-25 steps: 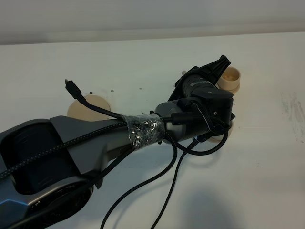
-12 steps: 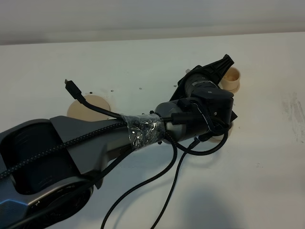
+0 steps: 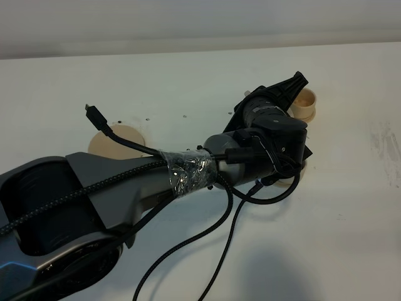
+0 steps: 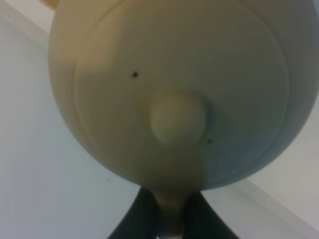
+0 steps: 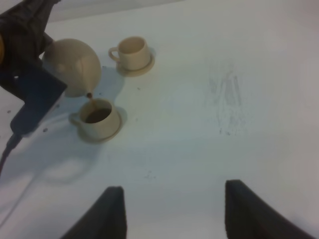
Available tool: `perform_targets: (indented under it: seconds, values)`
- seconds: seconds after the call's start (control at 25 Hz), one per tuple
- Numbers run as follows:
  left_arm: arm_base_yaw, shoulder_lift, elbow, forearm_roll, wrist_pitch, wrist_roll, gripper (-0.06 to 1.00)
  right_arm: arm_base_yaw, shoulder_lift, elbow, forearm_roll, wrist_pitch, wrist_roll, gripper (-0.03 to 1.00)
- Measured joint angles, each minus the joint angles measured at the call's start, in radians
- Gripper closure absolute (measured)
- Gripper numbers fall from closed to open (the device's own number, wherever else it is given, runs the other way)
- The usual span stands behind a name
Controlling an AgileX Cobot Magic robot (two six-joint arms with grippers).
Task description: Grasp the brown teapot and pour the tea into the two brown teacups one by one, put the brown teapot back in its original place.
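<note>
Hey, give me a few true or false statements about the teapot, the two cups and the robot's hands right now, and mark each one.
1. The left hand grips the brown teapot by its handle. True.
2. Tea is running into the teacup that stands away from the spout. False: the stream falls into the teacup under the spout; the other teacup looks empty.
3. The right hand holds a teacup. False: it is open and holds nothing.
4. The big saucer has no teapot on it. True.
</note>
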Motion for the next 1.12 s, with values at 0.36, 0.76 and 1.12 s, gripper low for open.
perform_targets:
  seconds: [0.36,0.76,1.12]
  values:
    - [0.0,0.0,0.0,-0.015,0.0,-0.003,0.84,0.0,0.0,0.0,0.0,0.0,0.0,0.5]
    - [0.001,0.0,0.0,-0.121,0.029,-0.011,0.84,0.0,0.0,0.0,0.0,0.0,0.0,0.5]
    - [0.017,-0.002,-0.004,-0.229,0.068,-0.076,0.84,0.0,0.0,0.0,0.0,0.0,0.0,0.5]
